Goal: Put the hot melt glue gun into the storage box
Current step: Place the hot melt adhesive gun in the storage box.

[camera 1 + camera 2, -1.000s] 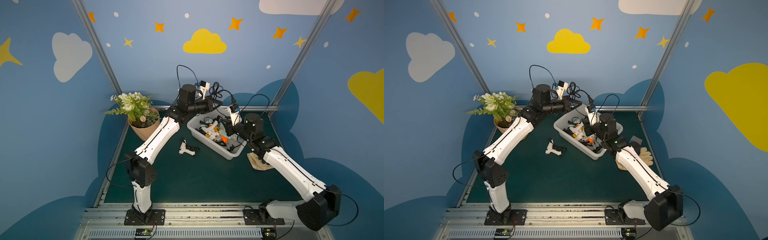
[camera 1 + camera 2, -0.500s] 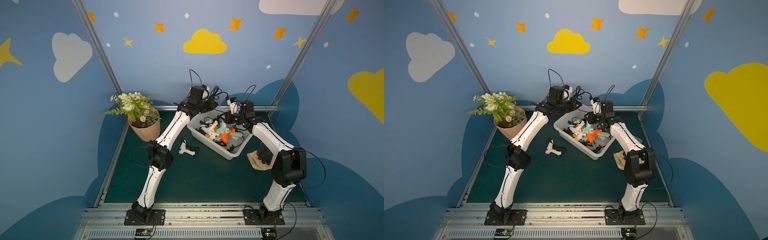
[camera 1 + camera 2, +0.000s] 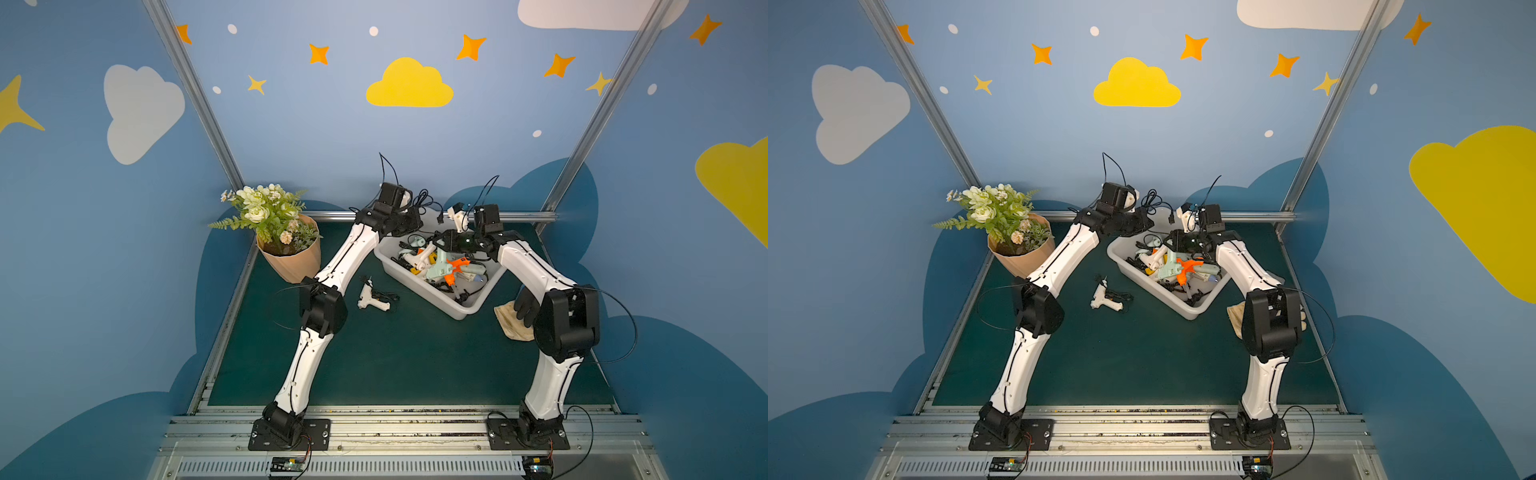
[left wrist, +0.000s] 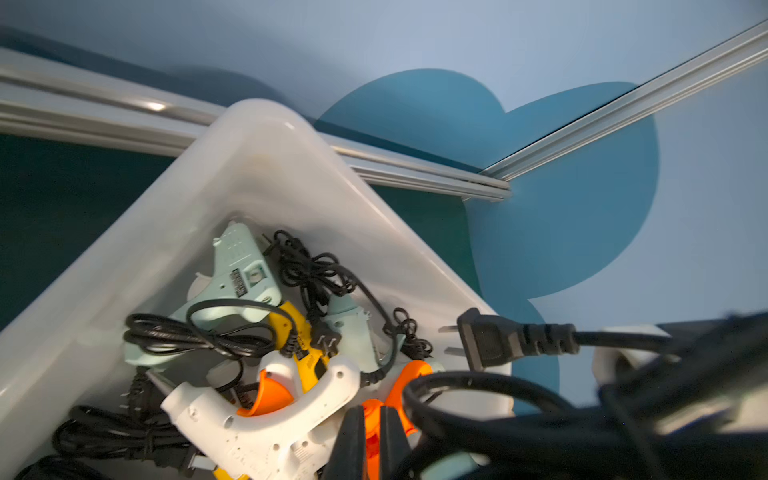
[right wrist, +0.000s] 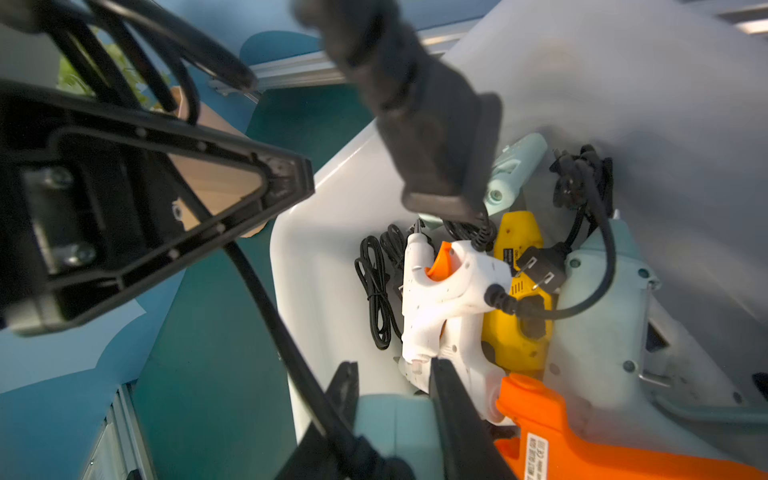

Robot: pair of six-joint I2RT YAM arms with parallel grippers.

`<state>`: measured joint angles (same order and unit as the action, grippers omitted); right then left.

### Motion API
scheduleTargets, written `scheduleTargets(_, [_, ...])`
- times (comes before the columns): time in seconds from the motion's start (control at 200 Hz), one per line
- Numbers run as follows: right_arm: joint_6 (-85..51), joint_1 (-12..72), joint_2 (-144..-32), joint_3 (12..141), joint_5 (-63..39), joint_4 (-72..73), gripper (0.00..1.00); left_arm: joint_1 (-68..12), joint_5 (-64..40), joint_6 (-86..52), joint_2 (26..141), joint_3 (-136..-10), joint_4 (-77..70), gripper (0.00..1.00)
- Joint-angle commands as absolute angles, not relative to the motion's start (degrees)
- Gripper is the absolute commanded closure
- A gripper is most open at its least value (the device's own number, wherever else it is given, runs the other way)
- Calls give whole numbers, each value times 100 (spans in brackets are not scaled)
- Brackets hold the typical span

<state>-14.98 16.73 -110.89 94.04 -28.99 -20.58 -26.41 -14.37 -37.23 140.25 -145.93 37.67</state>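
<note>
The storage box (image 3: 457,312) (image 3: 1188,313) sits toward the back of the green mat, piled with several glue guns and black cords. My right gripper (image 3: 446,249) (image 5: 395,374) is above it, shut on a pale teal glue gun (image 5: 395,428) (image 3: 436,270) that hangs beside an orange one (image 5: 582,440). My left gripper (image 3: 417,226) (image 4: 371,409) hovers over the box's far corner, fingers nearly shut on a black cord. A bundled black cord with a plug (image 4: 490,340) (image 5: 436,145) hangs around it. One white hot melt glue gun (image 3: 371,298) (image 3: 1104,300) lies on the mat left of the box.
A tan pot of flowers (image 3: 293,262) stands at the far left, close to the left arm's forearm. A beige cloth (image 3: 513,328) with a black glove (image 3: 525,305) lies right of the box, beside the right elbow. A metal rail (image 3: 523,216) runs behind the box.
Both arms have reached forward, elbows lowered, and both grippers have closed in over the box. The teal gun now hangs lower over the pile. Both grippers have come down in the last second.
</note>
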Motion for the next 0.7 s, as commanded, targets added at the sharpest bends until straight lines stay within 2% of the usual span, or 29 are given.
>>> scheduleTargets(0.0, [-1424,1723,-11352,9584,-2580,-2495,83,-2547,-962,-3525,13907,-14397,4041,97])
scheduleTargets(0.135, [-1502,1700,-11653,9867,-2570,-2669,81,-2540,-946,-3435,14156,-14604,4259,94])
scheduleTargets(0.24, [-1521,1714,-11751,10102,-2540,-2969,74,-2544,-867,-3264,14299,-14748,4457,90])
scheduleTargets(0.3, [-1503,1716,-11713,10108,-2494,-3046,70,-2548,-802,-3143,14318,-14746,4489,84])
scheduleTargets(0.36, [-1458,1731,-11624,10052,-2407,-3093,67,-2574,-741,-2985,14326,-14748,4525,68])
scheduleTargets(0.441, [-1424,1741,-11466,9962,-2302,-3120,63,-2627,-616,-2775,14287,-14748,4616,56])
scheduleTargets(0.491, [-1408,1756,-11348,9895,-2251,-3117,62,-2660,-519,-2650,14240,-14748,4688,52])
scheduleTargets(0.696, [-1251,1827,-10934,9923,-1924,-3342,49,-2828,-173,-2377,13934,-14739,4838,46])
